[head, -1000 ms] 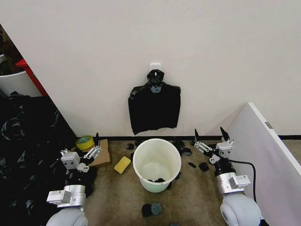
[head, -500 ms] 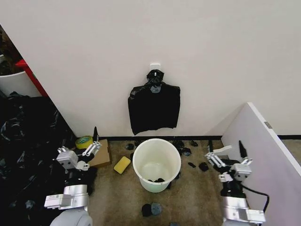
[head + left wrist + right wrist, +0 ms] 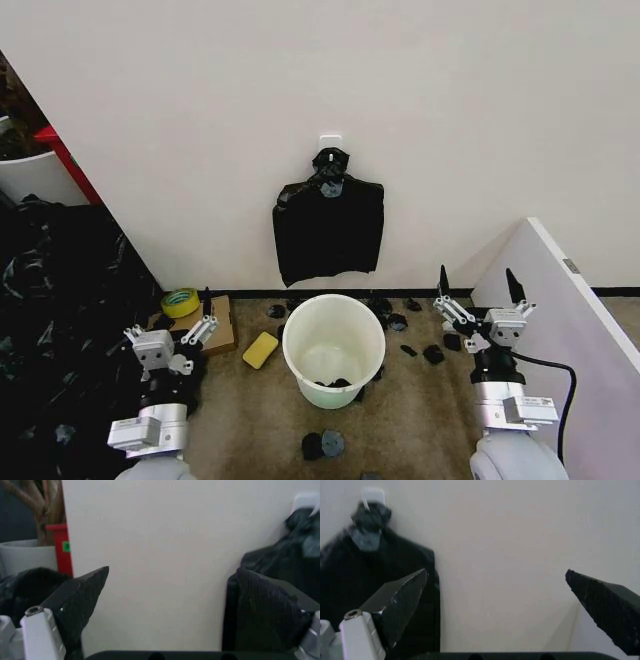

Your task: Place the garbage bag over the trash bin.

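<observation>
Brown floor runs from the robot's base up to a plain white wall, littered with small black scraps [image 3: 323, 444]. Nearest the camera, the left gripper [image 3: 182, 325] is raised at the left side, its dark fingers spread apart with nothing between them; in the left wrist view the two fingers [image 3: 80, 600] stand wide with bare wall between. The right gripper [image 3: 478, 290] is raised at the right side, just beside a white slanted panel [image 3: 560, 310], fingers likewise parted and empty; the right wrist view shows the same wide gap [image 3: 495, 592].

Between the two arms stands the trash bin [image 3: 333, 350], upright on the floor, its rim bare. A bit of black plastic [image 3: 330, 382] lies at its bottom. A yellow sponge [image 3: 260, 350] lies just left of the bin, and beyond it a cardboard box [image 3: 216, 328] carries a roll of tape [image 3: 180, 302]. A large heap of black plastic [image 3: 60, 330] fills the left side.

Farther back, the black bag [image 3: 328, 232] hangs flat against the wall from a white hook [image 3: 330, 142], knotted at the top, above and behind the bin. At far left are a white tub and a separate red object.
</observation>
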You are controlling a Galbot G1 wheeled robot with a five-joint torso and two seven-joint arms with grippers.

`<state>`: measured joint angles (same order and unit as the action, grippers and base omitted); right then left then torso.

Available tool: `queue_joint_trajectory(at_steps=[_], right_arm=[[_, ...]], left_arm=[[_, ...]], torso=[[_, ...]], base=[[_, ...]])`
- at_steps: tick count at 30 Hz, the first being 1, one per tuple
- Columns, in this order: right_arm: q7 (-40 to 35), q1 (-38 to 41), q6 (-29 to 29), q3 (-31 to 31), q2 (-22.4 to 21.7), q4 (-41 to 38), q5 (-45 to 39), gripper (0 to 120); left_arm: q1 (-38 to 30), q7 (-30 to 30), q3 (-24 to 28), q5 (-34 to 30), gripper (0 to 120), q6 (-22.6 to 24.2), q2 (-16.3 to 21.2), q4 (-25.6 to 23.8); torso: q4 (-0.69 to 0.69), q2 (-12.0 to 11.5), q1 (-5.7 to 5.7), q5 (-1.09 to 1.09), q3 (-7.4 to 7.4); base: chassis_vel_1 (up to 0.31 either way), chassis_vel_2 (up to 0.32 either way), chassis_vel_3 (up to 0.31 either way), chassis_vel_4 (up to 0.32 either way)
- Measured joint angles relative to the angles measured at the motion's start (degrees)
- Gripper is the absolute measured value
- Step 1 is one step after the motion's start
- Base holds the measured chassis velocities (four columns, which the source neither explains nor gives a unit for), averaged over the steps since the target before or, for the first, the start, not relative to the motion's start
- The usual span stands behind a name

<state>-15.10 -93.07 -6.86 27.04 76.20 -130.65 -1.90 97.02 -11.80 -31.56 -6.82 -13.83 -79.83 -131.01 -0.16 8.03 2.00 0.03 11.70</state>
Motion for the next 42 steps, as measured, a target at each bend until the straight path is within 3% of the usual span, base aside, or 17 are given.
queue_joint_trajectory(at_steps=[12, 22, 33, 38, 42], right_arm=[[5.17, 1.77, 0.44, -1.96, 0.86, 1.47, -5.64, 100], [5.43, 3.81, -1.84, -1.97, 0.34, 4.19, -1.93, 100], [7.26, 3.40, -4.98, 0.00, 2.07, 4.06, -1.01, 100], [6.57, 4.00, 1.05, -0.98, 2.01, 3.72, 2.62, 100], [5.09, 7.12, 4.56, -2.74, 0.96, 5.70, 0.61, 100]], left_arm=[[0.49, 2.57, 1.12, 0.92, 100, -1.97, -1.18, 1.90], [0.73, 2.97, 1.51, 1.76, 100, -2.51, -1.51, 2.06], [1.36, -1.34, -0.59, -0.13, 100, -2.48, 1.76, 1.26], [1.55, -1.71, -0.20, 0.35, 100, -2.37, 0.82, 0.49], [2.54, -1.72, -0.18, 0.73, 100, -2.75, -0.03, -0.55]], torso=[[0.01, 0.00, 0.00, 0.00, 0.00], [0.01, 0.00, 0.00, 0.01, 0.00], [0.02, 0.00, 0.00, 0.00, 0.00], [-0.01, 0.00, 0.00, -0.01, 0.00], [0.02, 0.00, 0.00, 0.00, 0.00]], base=[[0.000, 0.000, 0.000, 0.000], [0.000, 0.000, 0.000, 0.000], [0.000, 0.000, 0.000, 0.000], [0.000, 0.000, 0.000, 0.000], [0.000, 0.000, 0.000, 0.000]])
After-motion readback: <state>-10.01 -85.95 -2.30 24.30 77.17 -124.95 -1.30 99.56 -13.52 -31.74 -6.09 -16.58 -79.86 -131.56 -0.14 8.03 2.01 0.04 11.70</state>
